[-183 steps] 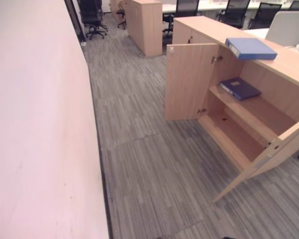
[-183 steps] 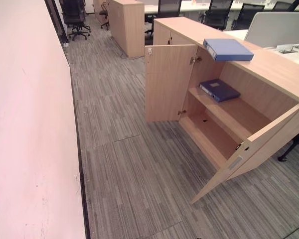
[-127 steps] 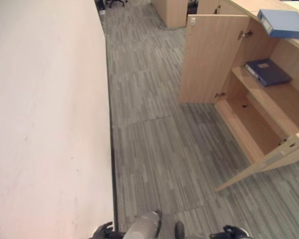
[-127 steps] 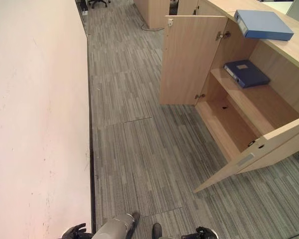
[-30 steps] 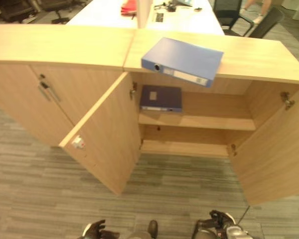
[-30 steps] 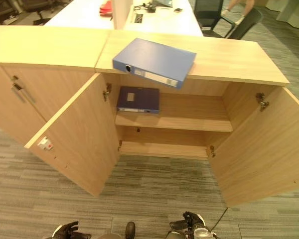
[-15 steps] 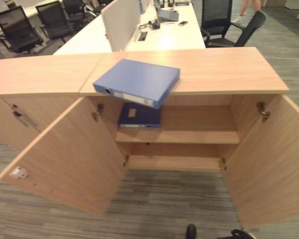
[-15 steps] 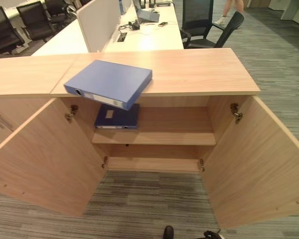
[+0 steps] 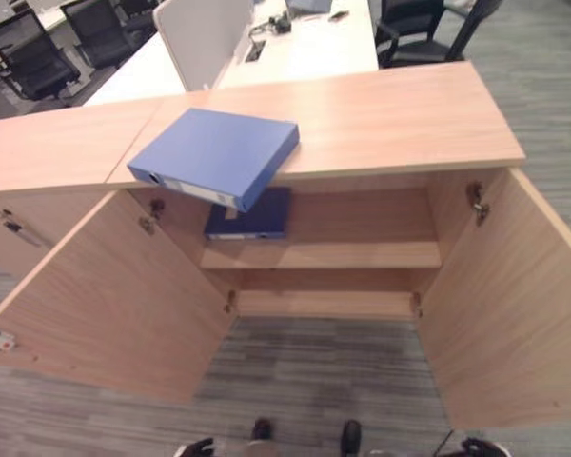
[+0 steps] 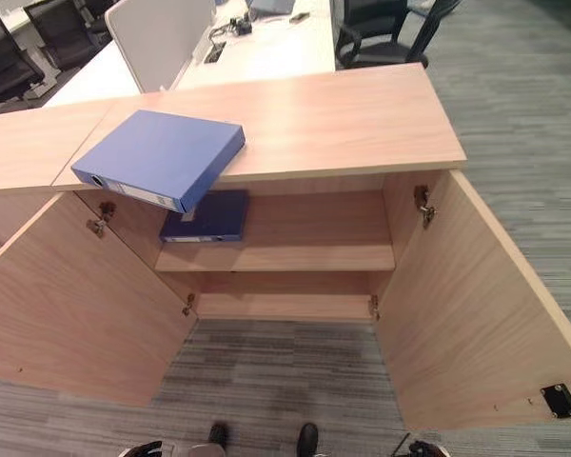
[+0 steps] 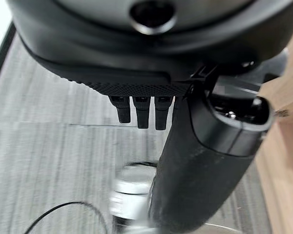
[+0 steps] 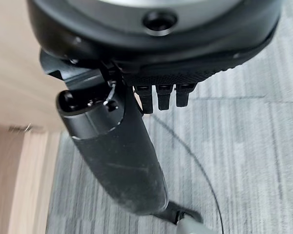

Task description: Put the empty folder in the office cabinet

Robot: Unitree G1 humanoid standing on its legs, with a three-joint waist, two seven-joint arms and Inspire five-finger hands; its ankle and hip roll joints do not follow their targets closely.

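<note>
I see the blue folder (image 9: 215, 155) lying atop the open cabinet (image 9: 381, 124), overhanging its front edge; left robot hand (image 11: 185, 161) and right robot hand (image 12: 117, 156) hang relaxed, empty, below it

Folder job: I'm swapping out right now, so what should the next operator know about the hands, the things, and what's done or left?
Left hand and right hand hang low, fingers relaxed, holding nothing.
The blue folder lies on the cabinet top, one corner past the front edge.
A darker folder lies on the upper shelf.
Both doors are open.
Done: nothing placed.
Left: grasp the blue folder and shelve it.
</note>
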